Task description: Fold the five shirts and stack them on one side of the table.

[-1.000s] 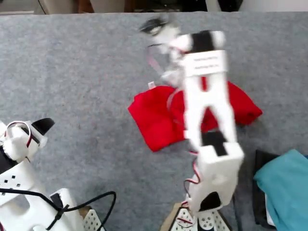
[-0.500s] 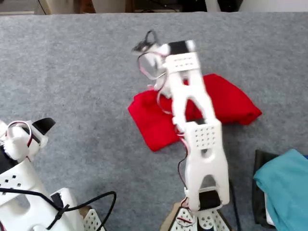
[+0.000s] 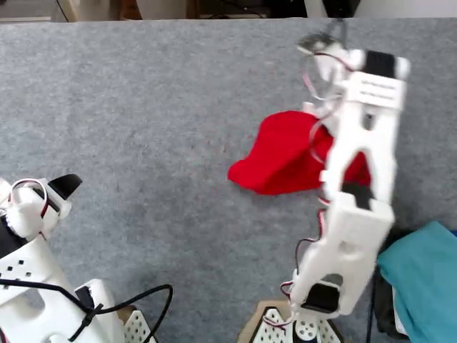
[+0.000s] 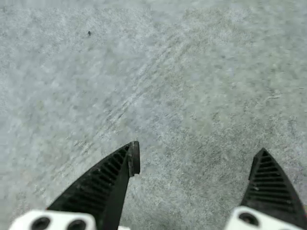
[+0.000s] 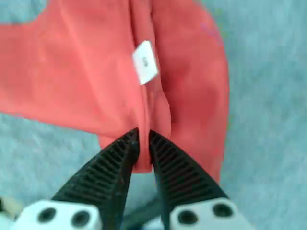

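A red shirt [image 3: 282,157] lies bunched on the grey table, right of centre. My right gripper [image 3: 318,53] is above its far edge, at the end of the white arm [image 3: 360,164] that crosses over the cloth. In the right wrist view the black fingers [image 5: 125,160] are shut on a fold of the red shirt [image 5: 86,76] just below its white label [image 5: 145,62]. My left gripper [image 4: 196,163] stands open over bare grey table near the front left corner [image 3: 61,187], with nothing between its fingers.
A teal shirt [image 3: 423,282] lies on a dark one [image 3: 382,314] at the front right edge. The arm bases and a black cable [image 3: 136,304] sit along the front edge. The grey table [image 3: 128,107] stretches bare to the left and back.
My right gripper has swung from the back centre to the back right with the shirt's edge in it. The red shirt has been dragged right and folded over itself. The left arm stays still.
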Tool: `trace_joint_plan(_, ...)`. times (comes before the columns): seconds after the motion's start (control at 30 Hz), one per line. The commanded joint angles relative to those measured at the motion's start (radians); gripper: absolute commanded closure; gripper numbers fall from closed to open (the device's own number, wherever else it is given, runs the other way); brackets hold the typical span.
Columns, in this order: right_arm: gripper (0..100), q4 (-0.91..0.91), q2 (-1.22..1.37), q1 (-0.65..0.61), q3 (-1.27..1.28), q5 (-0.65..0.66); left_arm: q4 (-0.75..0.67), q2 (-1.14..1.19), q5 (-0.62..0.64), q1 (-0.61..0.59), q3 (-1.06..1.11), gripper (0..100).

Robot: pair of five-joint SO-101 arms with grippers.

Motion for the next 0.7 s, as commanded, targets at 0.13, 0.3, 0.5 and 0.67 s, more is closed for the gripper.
trace_joint_plan(0.13,99.5,-0.066,-0.205,0.332,0.254,0.15,-0.038,0.002,0.015,0.21,0.002,64)
trace_joint_plan(0.3,99.5,-0.066,-0.314,0.374,0.277,0.175,-0.081,0.002,0.015,0.374,0.044,64)
trace_joint_plan(0.5,99.5,0.014,-0.539,0.163,0.294,0.135,-0.095,0.002,0.015,0.405,0.072,64)
trace_joint_plan(0.67,99.5,0.014,-0.702,-0.185,0.358,0.009,-0.094,0.002,0.015,0.281,0.058,64)
